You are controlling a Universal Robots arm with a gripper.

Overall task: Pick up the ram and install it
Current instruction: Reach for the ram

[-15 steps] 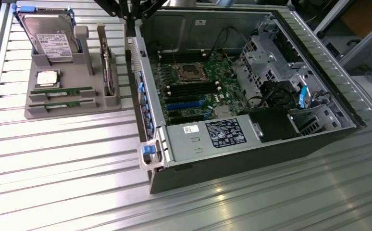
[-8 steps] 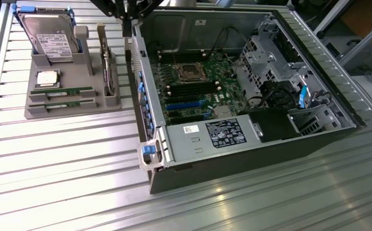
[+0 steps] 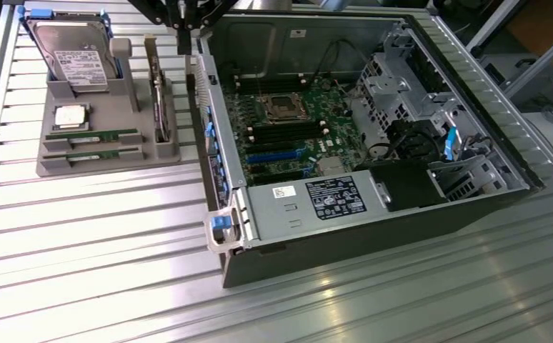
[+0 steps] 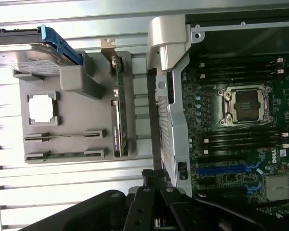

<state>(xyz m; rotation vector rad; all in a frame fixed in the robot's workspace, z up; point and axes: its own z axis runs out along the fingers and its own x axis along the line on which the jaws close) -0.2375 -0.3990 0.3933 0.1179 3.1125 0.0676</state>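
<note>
Step in hand, as I am judging it: the approach for the pick. The gripper [image 3: 188,32] is hanging over the side wall of the open computer case [image 3: 372,239], between the case and the grey fixture tray [image 3: 86,168] and near the bracketed expansion card [image 3: 162,107]. I cannot tell whether it is standing wide or narrow.

The ram [image 3: 93,133] is sitting on edge in its tray slot, with a twin stick [image 3: 93,152] just beside it. Both are well apart from the gripper, so nothing is being lifted yet.

The pick is calling for a shift across the tray, past the card, and a grasp square across the thin board. Installing is calling for alignment with the black memory slots [image 3: 279,134] beside the processor socket [image 3: 284,107].

Hard to make out:
- The gripper is being cut off at the exterior view's top edge.
- The slot latches are too small to judge.
- The wrist view is showing the sticks [image 4: 65,136] edge-on, so the labels are unreadable.
</note>
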